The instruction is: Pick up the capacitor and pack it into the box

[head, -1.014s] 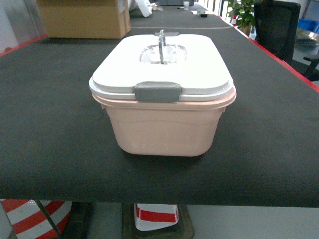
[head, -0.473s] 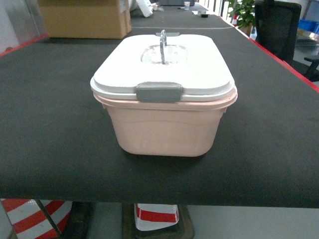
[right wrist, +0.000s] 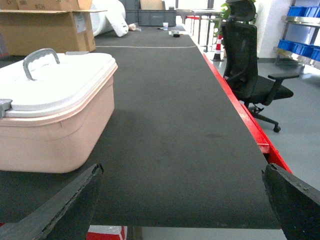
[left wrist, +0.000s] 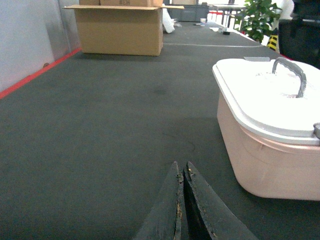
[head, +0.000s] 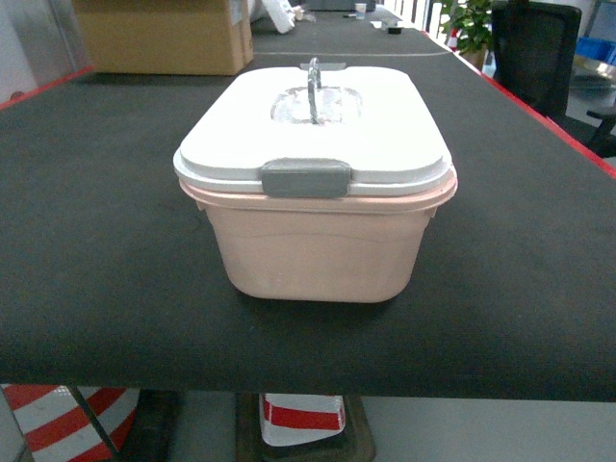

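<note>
The box point(head: 318, 245) is a pale pink tub standing in the middle of the black table, and its white lid point(head: 385, 130) is on. The grey latch point(head: 306, 179) faces me and the grey handle point(head: 313, 87) stands upright. No capacitor is in view. Neither gripper shows in the head view. In the left wrist view my left gripper point(left wrist: 181, 167) is shut with nothing between its fingers, low over the mat to the left of the box point(left wrist: 265, 160). My right gripper point(right wrist: 182, 169) is open wide and empty, to the right of the box point(right wrist: 50, 140).
A brown cardboard carton point(head: 159, 34) stands at the far left of the table. A black office chair point(right wrist: 250, 65) sits beyond the table's red right edge point(right wrist: 240, 112). Blue crates point(right wrist: 305, 10) are on a shelf far right. A striped cone point(head: 58, 419) is below the front edge.
</note>
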Tool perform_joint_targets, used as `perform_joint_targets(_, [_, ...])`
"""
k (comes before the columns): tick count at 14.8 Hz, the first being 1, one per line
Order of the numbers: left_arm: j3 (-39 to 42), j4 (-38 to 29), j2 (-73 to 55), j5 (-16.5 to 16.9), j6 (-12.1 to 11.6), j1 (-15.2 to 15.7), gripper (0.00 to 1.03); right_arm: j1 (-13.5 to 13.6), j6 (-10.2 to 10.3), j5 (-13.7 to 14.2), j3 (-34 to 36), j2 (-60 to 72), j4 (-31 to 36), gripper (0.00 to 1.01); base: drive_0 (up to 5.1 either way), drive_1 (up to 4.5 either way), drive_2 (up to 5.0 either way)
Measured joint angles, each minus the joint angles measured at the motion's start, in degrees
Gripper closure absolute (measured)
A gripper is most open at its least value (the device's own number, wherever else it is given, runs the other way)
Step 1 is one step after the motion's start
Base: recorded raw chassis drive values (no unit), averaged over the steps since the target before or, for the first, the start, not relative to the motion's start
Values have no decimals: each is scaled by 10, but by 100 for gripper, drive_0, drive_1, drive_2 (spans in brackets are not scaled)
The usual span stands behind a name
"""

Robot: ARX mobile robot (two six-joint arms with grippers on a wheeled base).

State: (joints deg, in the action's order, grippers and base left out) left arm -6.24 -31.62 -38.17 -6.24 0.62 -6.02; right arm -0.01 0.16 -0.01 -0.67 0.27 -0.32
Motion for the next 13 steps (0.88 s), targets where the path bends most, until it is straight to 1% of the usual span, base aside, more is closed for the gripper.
perform_joint_targets(1, [10,12,21,10,0,7,101,0,0,0,0,0,0,3,0,0,0])
perform_joint_targets(2, [19,27,44,52,0,45,101,0,0,0,0,0,0,3,0,0,0])
perform_joint_targets(3, [26,39,63,52,0,65,101,0,0,0,0,0,0,3,0,0,0])
perform_joint_targets(4, [31,53,83,62,0,61,101,0,0,0,0,0,0,3,0,0,0])
perform_joint_targets(6, [40,79,123,62,0,59,101,0,0,0,0,0,0,3,0,0,0])
perform_joint_targets(7, [55,66,130,63,0,59,101,0,0,0,0,0,0,3,0,0,0])
perform_joint_targets(13, [55,164,230,62,0,59,101,0,0,0,0,0,0,3,0,0,0])
